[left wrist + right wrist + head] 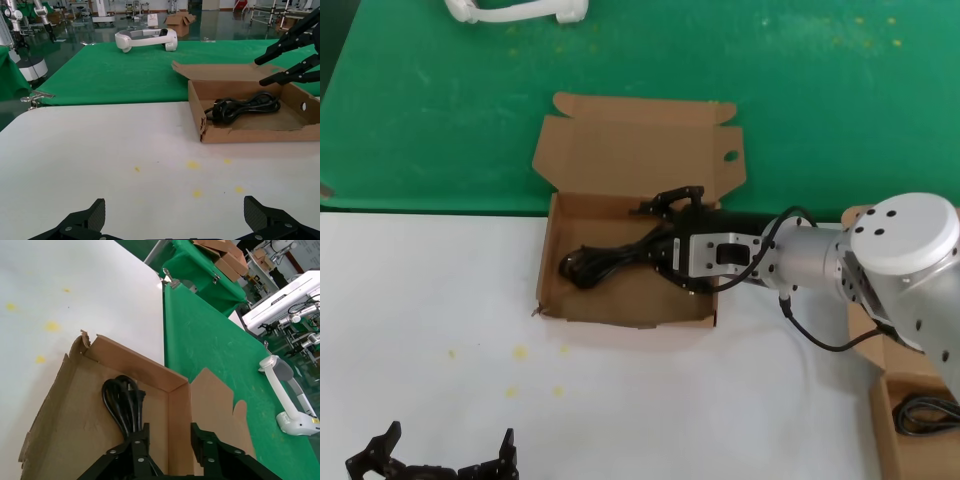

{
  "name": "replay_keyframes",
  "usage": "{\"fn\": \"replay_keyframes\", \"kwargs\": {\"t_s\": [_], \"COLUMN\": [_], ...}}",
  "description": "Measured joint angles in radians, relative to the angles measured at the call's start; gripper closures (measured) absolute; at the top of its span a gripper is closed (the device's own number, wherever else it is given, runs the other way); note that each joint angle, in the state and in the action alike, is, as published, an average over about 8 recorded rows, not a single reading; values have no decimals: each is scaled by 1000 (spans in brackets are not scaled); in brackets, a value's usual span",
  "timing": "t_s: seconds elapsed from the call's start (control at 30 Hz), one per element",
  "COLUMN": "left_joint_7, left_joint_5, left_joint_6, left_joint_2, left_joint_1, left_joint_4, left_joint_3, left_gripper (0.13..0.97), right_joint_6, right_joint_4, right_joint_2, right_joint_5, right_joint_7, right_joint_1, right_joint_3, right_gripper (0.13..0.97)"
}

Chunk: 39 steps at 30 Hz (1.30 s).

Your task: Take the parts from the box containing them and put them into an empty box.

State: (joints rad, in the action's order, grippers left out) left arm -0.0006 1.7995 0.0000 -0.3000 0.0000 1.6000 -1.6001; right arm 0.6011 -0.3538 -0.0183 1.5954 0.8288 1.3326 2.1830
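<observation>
Cable bundle, thin black, coiled into a long hank (605, 263), lies on the floor of the shallow brown cardboard box with the round-holed lid flap and torn front corner (620, 305), towards that box's left half. Your right gripper (672, 238) is above the same box, fingers spread partway over the bundle's near end. The gripper is open and the cable isn't pinched, but you can't tell from these views whether it's touched. The left wrist view shows its fingertips (263, 80) above the box with daylight between them. The lid stands open towards the green cloth (440, 120). The box rests on the white table (420, 300). A second brown cardboard box (910, 440), at your right, holds another black cable hank (925, 412). Your left gripper (432, 458) is parked low at the near left with its fingers wide apart and nothing in them.
</observation>
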Motion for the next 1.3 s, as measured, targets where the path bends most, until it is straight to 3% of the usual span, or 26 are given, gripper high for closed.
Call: {"fn": "replay_keyframes", "kwargs": {"t_s": [0.3,0.4,0.87,1.1,1.3], "left_joint_7": [0,0,0,0,0], "left_joint_5": [0,0,0,0,0], "left_joint_6": [0,0,0,0,0], "left_joint_2": [0,0,0,0,0], "left_joint_1": [0,0,0,0,0], "left_joint_4": [0,0,0,0,0], "left_joint_3": [0,0,0,0,0], "left_gripper": [132,132,132,132,132], "right_joint_6": [-15,-21,4,-21,-47], "right_joint_4": [-231,-333,-768,-946,-993], "right_joint_2": [-90,-127,-212,-219,-219], "right_joint_5": [-105,-161,-467,-511,-494], "right_joint_7": [-223,-324,-759,-936,-972], "right_joint_1": [-77,-116,-392,-541,-598], "right_joint_3": [-9,-45,-438,-616,-654], "right_gripper": [677,677,391,270,182]}}
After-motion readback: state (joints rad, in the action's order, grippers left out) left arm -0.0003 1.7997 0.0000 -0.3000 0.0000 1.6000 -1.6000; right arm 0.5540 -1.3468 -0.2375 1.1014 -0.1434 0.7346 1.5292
